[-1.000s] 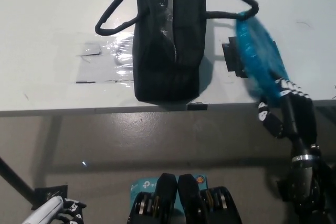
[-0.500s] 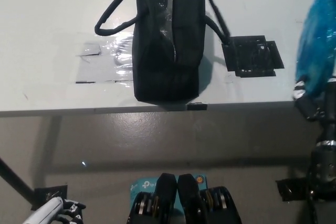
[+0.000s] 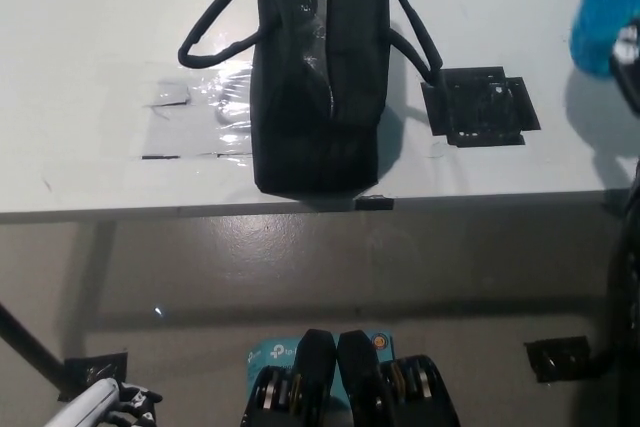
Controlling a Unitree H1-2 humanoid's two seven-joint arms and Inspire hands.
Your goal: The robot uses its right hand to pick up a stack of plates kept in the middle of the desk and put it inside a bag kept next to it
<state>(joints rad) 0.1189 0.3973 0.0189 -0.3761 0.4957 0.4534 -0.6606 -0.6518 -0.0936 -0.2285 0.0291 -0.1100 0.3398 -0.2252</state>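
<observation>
A black bag [image 3: 320,67] lies on the white desk [image 3: 90,37], its mouth toward the far side and its handles [image 3: 215,32] spread to both sides. The stack of blue plates [image 3: 605,12] hangs at the picture's upper right edge, lifted and well right of the bag. My black right hand [image 3: 630,52] shows only as a sliver under the plates and is shut on them. My white left hand [image 3: 112,407] rests at the lower left, below the desk.
A black taped square [image 3: 482,107] marks the desk right of the bag. A patch of clear tape [image 3: 205,107] lies left of the bag. The desk's front edge [image 3: 200,212] runs across the middle, with grey floor below.
My right hand has carried the blue plates up and to the right, off the black square to the picture's edge. The bag's right handle has dropped back beside the bag.
</observation>
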